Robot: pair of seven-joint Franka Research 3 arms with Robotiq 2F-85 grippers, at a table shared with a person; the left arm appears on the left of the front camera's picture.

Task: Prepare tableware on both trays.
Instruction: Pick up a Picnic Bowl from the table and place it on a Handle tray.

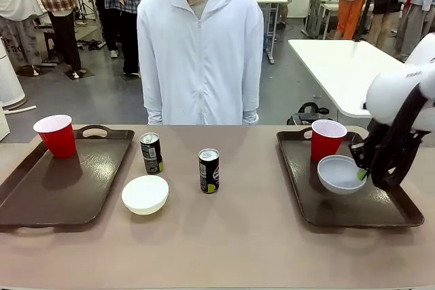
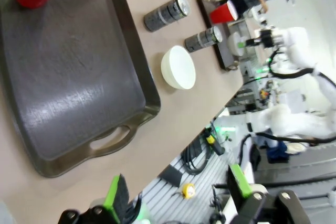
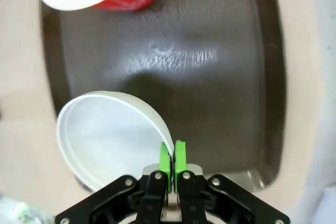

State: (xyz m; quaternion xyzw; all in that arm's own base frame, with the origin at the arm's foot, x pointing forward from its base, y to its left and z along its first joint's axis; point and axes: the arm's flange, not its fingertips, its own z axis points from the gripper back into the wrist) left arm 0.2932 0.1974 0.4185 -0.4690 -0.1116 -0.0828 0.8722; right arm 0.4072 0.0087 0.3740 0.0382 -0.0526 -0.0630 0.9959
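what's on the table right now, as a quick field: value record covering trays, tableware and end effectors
left tray: left red cup at far corner
right tray: right red cup at far end, grey-blue bowl beside it
white bowl: on bare table, beside left tray
cans: left can and right can, upright between trays
right end effector: shut on grey-blue bowl's rim
left end effector: open, empty

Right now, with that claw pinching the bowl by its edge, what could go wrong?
1. The right gripper grips the pale bowl only by its thin rim, so the bowl might slip or tip onto the right tray.
2. The bowl is close beside the red cup on that tray, so a sideways move could knock the cup over.
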